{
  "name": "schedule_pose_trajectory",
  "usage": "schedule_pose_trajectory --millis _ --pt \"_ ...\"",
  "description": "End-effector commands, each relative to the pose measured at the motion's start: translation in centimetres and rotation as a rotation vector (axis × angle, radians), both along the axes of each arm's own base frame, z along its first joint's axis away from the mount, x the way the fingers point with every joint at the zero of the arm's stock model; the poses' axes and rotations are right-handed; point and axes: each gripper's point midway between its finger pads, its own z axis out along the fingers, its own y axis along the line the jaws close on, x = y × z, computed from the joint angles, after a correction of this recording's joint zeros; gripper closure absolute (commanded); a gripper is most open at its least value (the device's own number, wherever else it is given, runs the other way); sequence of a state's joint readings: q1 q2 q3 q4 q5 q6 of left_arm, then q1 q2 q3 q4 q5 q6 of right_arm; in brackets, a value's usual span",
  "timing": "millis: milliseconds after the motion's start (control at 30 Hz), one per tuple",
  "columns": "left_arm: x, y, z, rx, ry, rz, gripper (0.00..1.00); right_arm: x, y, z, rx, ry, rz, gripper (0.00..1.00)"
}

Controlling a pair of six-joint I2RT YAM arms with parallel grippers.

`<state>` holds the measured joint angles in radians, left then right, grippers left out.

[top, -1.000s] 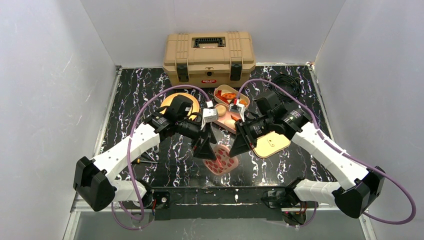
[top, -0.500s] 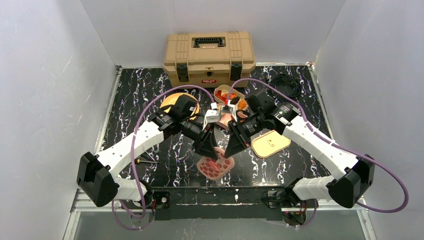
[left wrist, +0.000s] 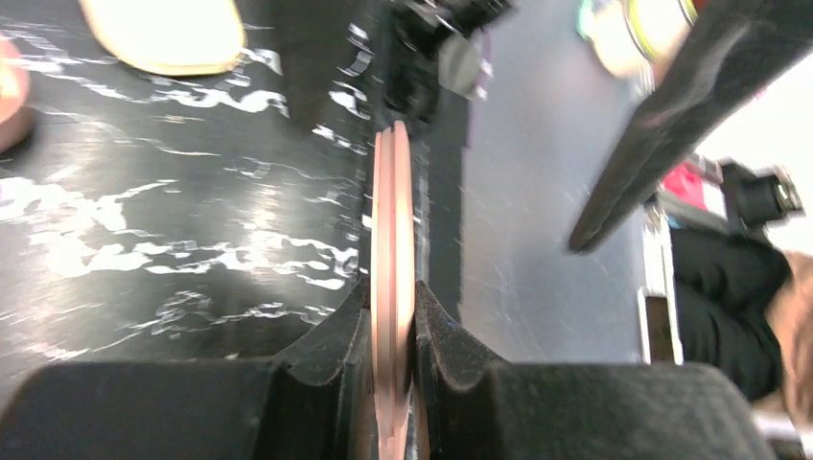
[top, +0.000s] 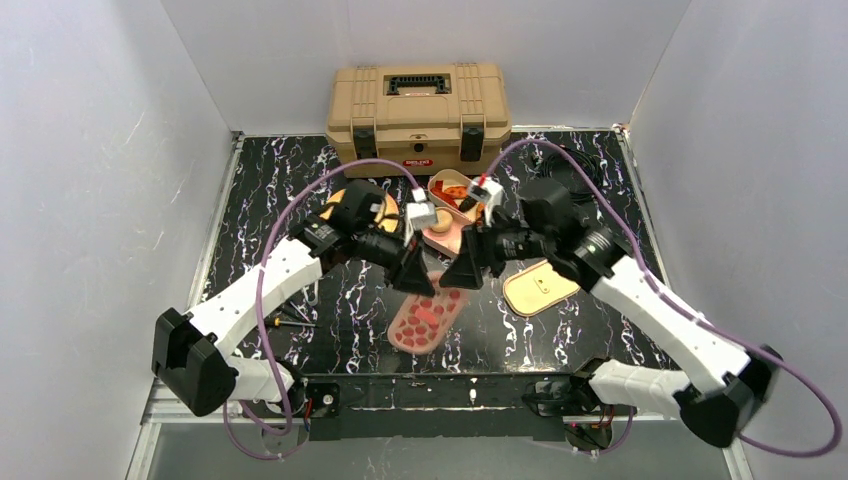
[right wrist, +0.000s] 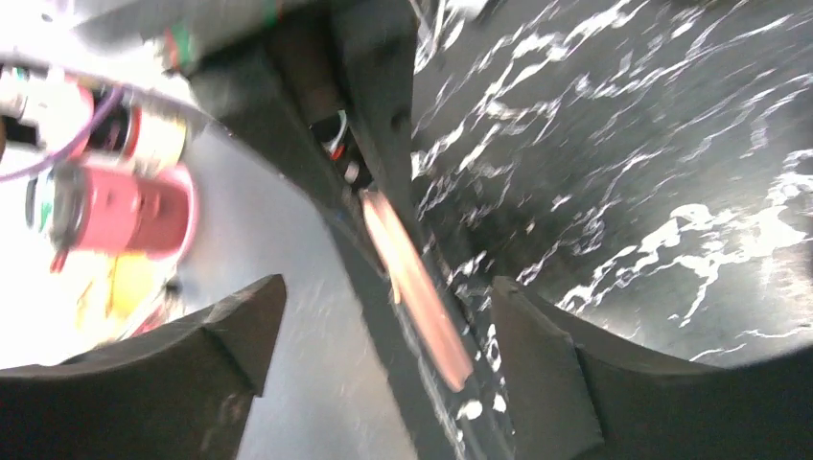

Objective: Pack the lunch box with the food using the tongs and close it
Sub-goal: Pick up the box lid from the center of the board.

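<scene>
Left gripper (left wrist: 391, 297) is clamping the pink lunch box lid, apparently to re-grip it between both grippers, while right gripper (right wrist: 388, 287) is standing open near it.

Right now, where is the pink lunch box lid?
Top view: the flat pink plastic lunch box lid is mid-table, pinched in the left tool, left of the tan oval lid.

A tan hard case (top: 418, 115) with black latches and a black top handle sits closed at the far edge of the black, white-veined surface (top: 265, 190), against the back wall. A coil of black cable (top: 578, 165) lies near the case's right end, close to the white side wall (top: 740, 150).
</scene>
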<state>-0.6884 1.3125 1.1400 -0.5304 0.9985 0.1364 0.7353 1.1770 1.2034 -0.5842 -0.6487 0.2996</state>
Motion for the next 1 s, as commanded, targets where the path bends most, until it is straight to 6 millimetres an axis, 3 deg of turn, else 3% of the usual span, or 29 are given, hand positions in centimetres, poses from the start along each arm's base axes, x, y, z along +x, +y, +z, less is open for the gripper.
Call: schedule_pose_trajectory --millis 0,33,100,200,667,800,967 --pt "7.2 1.6 2.8 -0.072 -0.021 0.349 1.0 4.2 -0.8 3.7 0.216 -0.128 -0.371 0.06" --pt "9.1 2.1 3.1 -0.108 0.01 0.43 1.0 4.7 -1.3 4.0 0.25 -0.141 -0.427 0.04" --pt "11.8 3.0 3.5 -0.166 0.06 0.551 1.0 5.5 -2.3 2.7 0.263 -0.117 -0.533 0.03" --pt "13.3 3.5 3.9 -0.216 0.081 0.625 1.0 5.7 -2.6 2.1 0.372 -0.061 -0.606 0.02" --pt "12.9 3.9 7.3 -0.433 0.156 0.672 1.0 4.0 -0.9 -3.4 0.595 0.154 -0.544 0.1" --pt "12.8 4.0 7.7 -0.456 0.167 0.674 1.0 3.3 0.2 -3.5 0.609 0.154 -0.497 0.12" --pt "12.7 4.0 7.7 -0.47 0.17 0.682 1.0 3.0 1.5 -2.7 0.648 0.136 -0.436 0.23"
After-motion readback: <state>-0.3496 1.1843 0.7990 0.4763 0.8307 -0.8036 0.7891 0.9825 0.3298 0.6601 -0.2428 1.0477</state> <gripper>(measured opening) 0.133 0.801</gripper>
